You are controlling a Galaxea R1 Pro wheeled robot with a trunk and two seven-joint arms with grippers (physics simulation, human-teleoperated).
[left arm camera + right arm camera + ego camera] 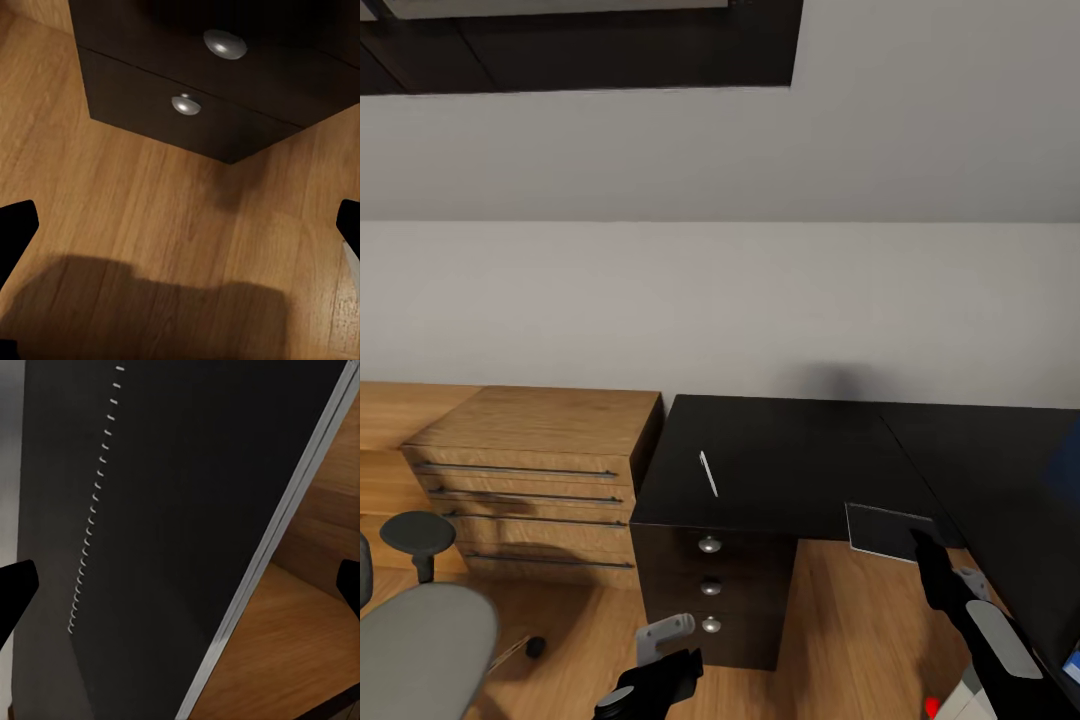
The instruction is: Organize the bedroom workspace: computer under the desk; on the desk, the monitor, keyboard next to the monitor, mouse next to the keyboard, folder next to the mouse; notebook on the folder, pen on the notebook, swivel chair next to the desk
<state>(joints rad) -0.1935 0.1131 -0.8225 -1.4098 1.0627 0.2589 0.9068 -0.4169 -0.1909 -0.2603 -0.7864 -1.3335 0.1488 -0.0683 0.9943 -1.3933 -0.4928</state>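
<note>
Two claws are in play, and both have their fingers apart. Your left claw [660, 655] hangs low over the wood floor [150, 202] in front of the drawers [710, 585], holding nothing. Your right claw [922, 548] is at the front edge of the tabletop [790, 450], right up against the notebook [885, 528]. In the right wrist view its dark cover and white page edges run between the spread fingers. I cannot tell whether either finger touches it.

The notebook lies at the tabletop's front edge and seems to hang partly over the floor. That is your main risk: a sideways nudge from the open claw, or a closing pinch that catches only the corner, could tip it off. If you grip, go deeper so the pads reach past the page edges.

The pen [708, 473] lies alone on the left part of the tabletop, well apart from the notebook. It is thin and will likely roll if an arm sweeps near it. The chair [420, 640] stands at your left by the wooden chest [540, 480], near the left arm. Turning the base could knock that arm into the drawers or the chair.

The notebook belongs on top of the folder, so setting it down first would probably cost you a second lift.
</note>
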